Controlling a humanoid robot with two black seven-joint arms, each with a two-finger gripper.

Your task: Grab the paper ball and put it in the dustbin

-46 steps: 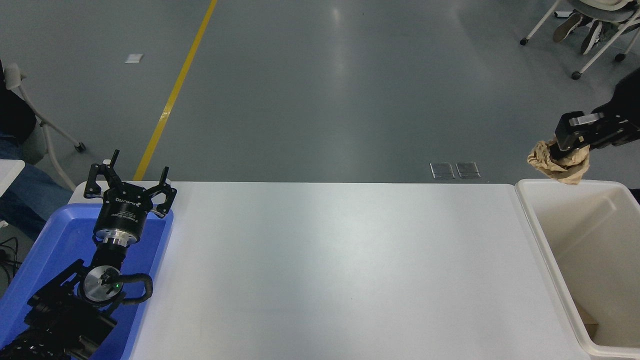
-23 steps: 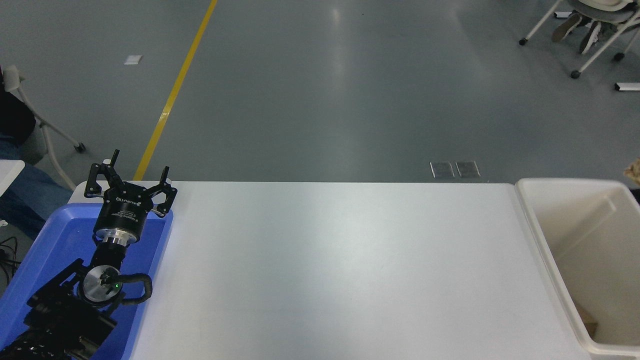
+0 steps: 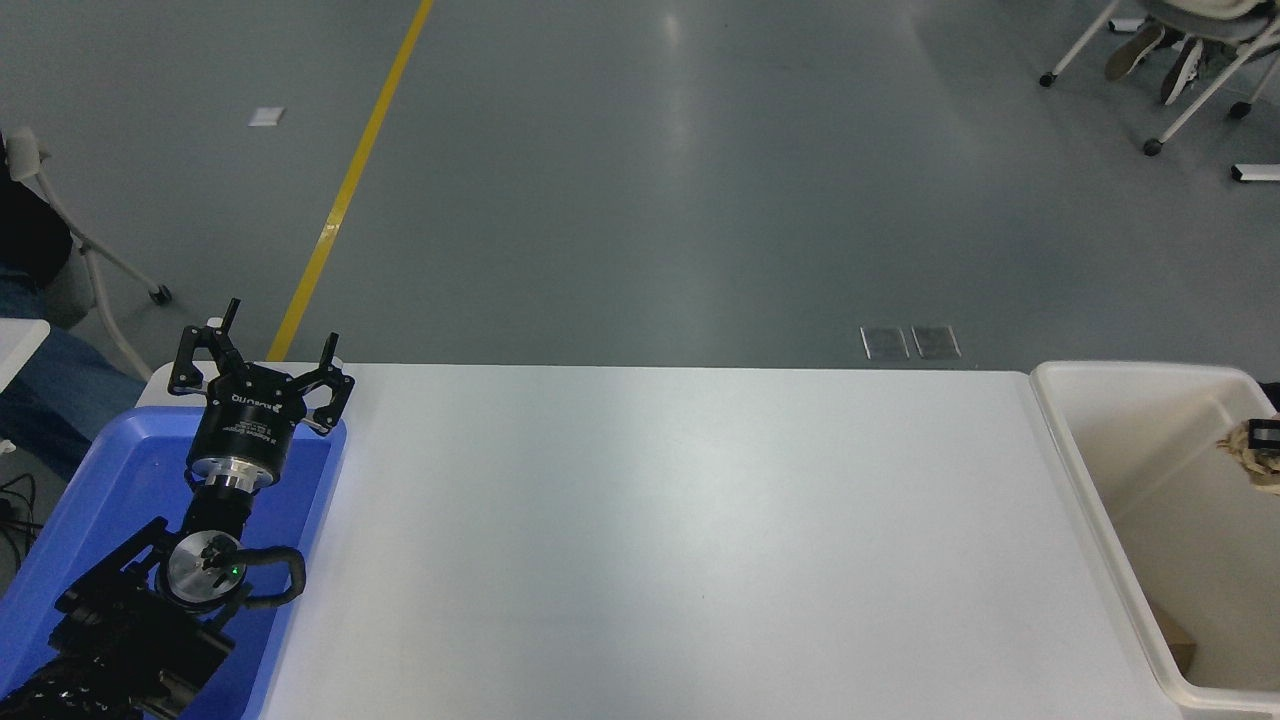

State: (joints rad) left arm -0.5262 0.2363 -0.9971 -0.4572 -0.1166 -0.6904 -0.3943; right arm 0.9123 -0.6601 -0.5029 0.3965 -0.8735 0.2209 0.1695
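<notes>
The paper ball (image 3: 1245, 458), a tan crumpled wad, shows only in part at the picture's right edge, over the opening of the cream-white dustbin (image 3: 1085, 500) near its far right wall. Only a black fingertip of my right gripper (image 3: 1264, 437) shows, pressed on the wad and holding it above the rim; the rest of the arm is out of view. My left gripper (image 3: 258, 365) is open and empty, parked over the blue tray at the lower left.
The blue tray (image 3: 90, 500) lies at the table's left end under the left arm. A brown scrap (image 3: 1180, 640) lies in the dustbin's bottom. A chair (image 3: 70, 240) and a person's leg are at the left, and more chairs are at the top right.
My right gripper with the paper ball swung from above the dustbin's far rim out past the right edge, then came back lower, over the bin's opening. The left arm has not moved.
</notes>
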